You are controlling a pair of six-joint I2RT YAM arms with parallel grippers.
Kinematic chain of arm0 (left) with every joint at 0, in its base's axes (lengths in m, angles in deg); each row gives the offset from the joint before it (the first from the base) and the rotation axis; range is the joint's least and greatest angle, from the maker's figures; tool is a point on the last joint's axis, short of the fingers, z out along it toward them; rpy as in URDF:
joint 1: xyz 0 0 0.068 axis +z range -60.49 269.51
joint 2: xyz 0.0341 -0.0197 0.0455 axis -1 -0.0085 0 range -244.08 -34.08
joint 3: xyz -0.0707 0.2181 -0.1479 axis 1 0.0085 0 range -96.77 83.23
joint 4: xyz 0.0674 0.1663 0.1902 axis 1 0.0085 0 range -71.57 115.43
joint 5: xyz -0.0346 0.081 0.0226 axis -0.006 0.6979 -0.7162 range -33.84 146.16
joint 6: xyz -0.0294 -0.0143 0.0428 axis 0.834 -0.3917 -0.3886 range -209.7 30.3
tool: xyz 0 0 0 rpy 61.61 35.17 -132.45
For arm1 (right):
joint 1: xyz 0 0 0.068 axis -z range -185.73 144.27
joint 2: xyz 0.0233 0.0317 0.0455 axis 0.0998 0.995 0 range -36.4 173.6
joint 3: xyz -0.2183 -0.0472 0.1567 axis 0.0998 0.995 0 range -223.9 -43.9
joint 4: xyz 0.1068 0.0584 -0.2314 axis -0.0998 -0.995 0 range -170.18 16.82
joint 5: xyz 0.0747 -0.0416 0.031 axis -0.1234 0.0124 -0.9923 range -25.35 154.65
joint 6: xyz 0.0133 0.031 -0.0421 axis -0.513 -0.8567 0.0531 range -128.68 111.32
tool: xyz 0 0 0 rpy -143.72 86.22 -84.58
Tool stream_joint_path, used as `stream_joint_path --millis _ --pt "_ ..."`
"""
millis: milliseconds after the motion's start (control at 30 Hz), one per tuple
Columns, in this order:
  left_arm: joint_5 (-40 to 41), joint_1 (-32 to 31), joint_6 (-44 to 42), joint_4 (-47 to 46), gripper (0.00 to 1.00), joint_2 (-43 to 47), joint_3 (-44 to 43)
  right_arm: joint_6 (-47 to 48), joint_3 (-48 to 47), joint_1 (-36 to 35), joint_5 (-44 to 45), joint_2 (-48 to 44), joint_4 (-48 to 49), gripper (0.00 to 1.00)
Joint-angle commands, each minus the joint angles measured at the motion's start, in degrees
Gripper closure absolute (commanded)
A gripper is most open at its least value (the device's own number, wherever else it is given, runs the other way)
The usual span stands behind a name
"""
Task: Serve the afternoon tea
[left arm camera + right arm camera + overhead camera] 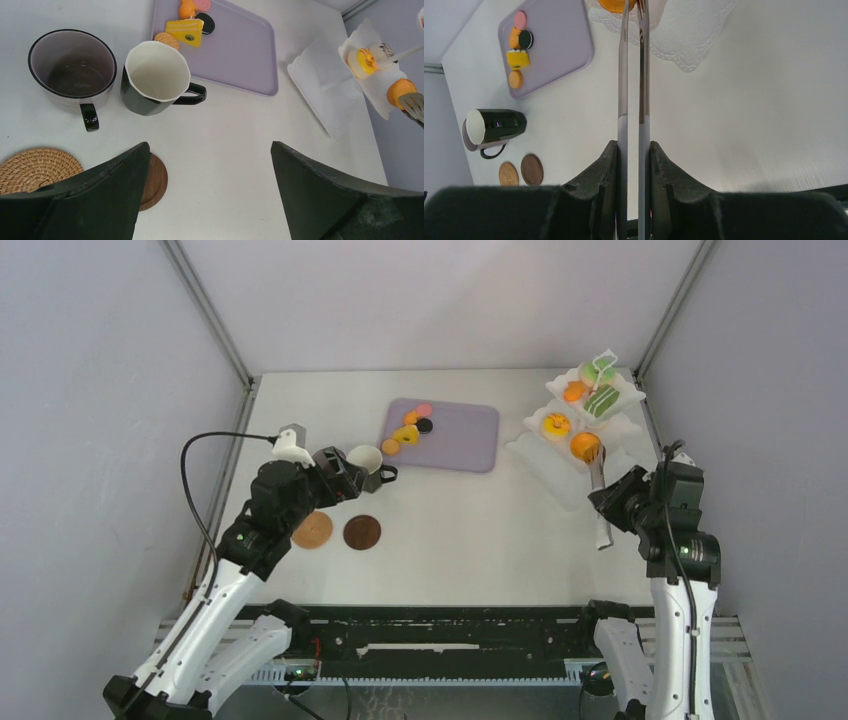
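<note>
Left gripper (210,150): spread wide and empty, hovering over the mugs, I judge so that I can drop onto one.
Mugs: dark mug (150,85) and mauve mug (72,70) stand upright side by side on bare table, just far of the two coasters (35,167), not yet on them.
Right gripper (634,145): clamped on the tongs (623,75), blades squeezed nearly together; they give me reach.
Tong tips: at the orange doughnut (585,446) on the white stand (320,75), far right; I cannot tell if it is pinched.
Other sweets (187,31): some on the lilac tray (240,50), far centre, others on the white stand.

lilac tray (235,55), woven tan coaster (35,167), mauve mug (72,67)
</note>
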Motion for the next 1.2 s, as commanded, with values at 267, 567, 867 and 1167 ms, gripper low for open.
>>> stream_joint_path --millis 267,567,867,1167 --pt "-1.10 -0.03 -1.29 -2.18 0.05 -1.09 -0.47 2.87 2.00 3.31 -4.48 4.68 11.29 1.00" --pt "-1.17 -0.11 -1.44 -1.61 0.05 -1.13 -0.92 3.34 2.43 4.99 -4.76 3.84 11.32 0.59" --pt "-1.88 -0.11 -1.19 -1.35 0.05 -0.87 -1.10 3.71 1.83 6.28 -4.21 0.97 9.43 0.53" --pt "-1.19 -0.11 -2.16 -0.39 0.05 -0.98 -2.26 3.71 -3.73 5.86 -6.36 -3.25 3.34 0.61"
